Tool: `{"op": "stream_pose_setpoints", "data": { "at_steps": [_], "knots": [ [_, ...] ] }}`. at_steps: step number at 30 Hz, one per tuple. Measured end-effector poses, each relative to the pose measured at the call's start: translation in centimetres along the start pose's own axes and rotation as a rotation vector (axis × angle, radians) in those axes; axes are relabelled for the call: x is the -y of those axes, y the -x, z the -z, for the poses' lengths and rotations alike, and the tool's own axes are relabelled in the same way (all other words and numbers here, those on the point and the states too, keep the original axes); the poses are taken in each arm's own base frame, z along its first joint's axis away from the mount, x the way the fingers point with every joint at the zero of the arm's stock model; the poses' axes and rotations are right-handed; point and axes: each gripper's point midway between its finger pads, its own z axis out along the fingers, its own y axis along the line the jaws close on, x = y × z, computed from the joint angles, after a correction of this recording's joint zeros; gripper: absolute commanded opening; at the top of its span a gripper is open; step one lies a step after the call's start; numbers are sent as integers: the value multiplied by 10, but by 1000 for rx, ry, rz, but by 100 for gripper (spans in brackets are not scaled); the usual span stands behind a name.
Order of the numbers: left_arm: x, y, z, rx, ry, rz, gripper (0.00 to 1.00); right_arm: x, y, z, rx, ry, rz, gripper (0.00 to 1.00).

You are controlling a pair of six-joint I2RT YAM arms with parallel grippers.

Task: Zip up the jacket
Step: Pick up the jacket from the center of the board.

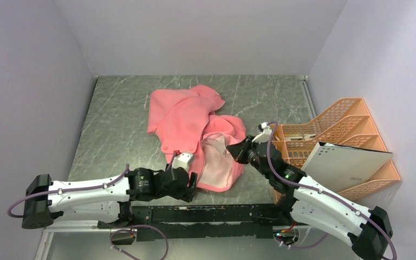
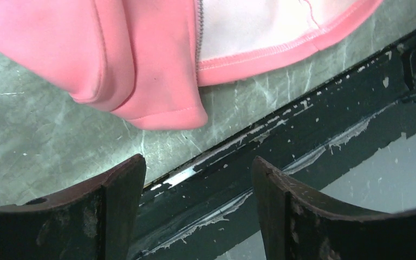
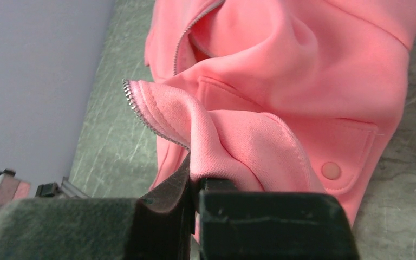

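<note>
Jacket [image 1: 195, 130] crumpled mid-counter [image 1: 114, 124], unzipped. Soft, light, limp: it'll bunch and needs tension. Right hand [image 3: 195, 181] pinched shut on the front edge beside the zipper teeth [image 3: 141, 111]. Left hand [image 2: 197, 170] wide open, empty, near the hem [image 2: 168, 116]. Best grip is probably there, at the zipper's bottom end.

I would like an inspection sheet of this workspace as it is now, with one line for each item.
Surface: grey-green marbled table top; black chipped rail along its near edge.
Job's things: salmon-pink soft fabric jacket, crumpled, unzipped, pale lining showing; metal zipper teeth exposed.
Clutter: orange plastic mesh file rack at the right, holding a white flat folder.
Grippers: left claw open and empty, near the jacket's hem; right claw shut on a jacket fold beside the zipper teeth.
Cables: purple cables run along both arms.
Surroundings: plain pale walls on three sides.
</note>
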Motion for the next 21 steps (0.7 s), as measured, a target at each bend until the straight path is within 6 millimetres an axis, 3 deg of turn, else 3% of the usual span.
{"op": "stream_pose_setpoints", "data": {
  "at_steps": [5, 13, 21],
  "knots": [
    [-5, 1, -6, 14, 43, 17, 75, -12, -1, 4, -20, 65, 25, 0],
    [-13, -14, -30, -52, 124, -8, 74, -32, -9, 7, -69, 189, 81, 0],
    [-22, -5, -32, -38, 152, 44, 73, -37, -18, 14, -81, 278, 125, 0]
  ]
}}
